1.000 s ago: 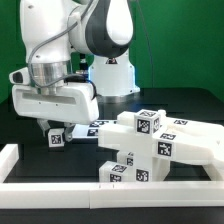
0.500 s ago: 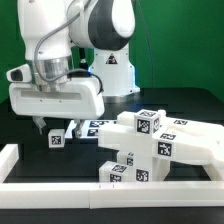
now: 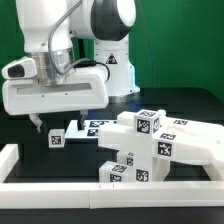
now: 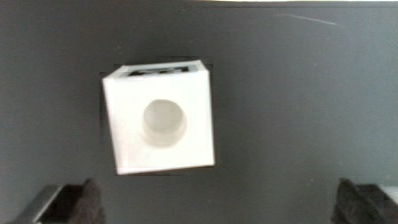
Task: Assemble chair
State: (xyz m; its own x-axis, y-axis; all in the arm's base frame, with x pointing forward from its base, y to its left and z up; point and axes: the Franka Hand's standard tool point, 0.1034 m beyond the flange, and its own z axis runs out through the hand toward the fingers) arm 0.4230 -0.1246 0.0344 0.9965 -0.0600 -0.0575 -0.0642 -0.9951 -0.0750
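Observation:
A small white chair piece (image 3: 57, 139) with a black-and-white tag lies on the black table, alone. In the wrist view this small piece (image 4: 160, 120) is a white block with an oval hole in its face. My gripper (image 3: 57, 125) hangs just above it, open, with nothing between its fingers; the dark fingertips (image 4: 68, 202) stand wide apart on either side, clear of the block. The partly joined chair (image 3: 150, 145), a stepped white structure of bars and tagged cubes, sits to the exterior view's right of the small piece.
The marker board (image 3: 97, 127) lies flat behind the small piece. A low white border rail (image 3: 12, 160) runs along the table's front and the exterior view's left. The robot's base (image 3: 115, 70) stands at the back.
The gripper has opened, let go of the small white piece and risen a little above it. The piece stays on the table; the chair structure has not moved.

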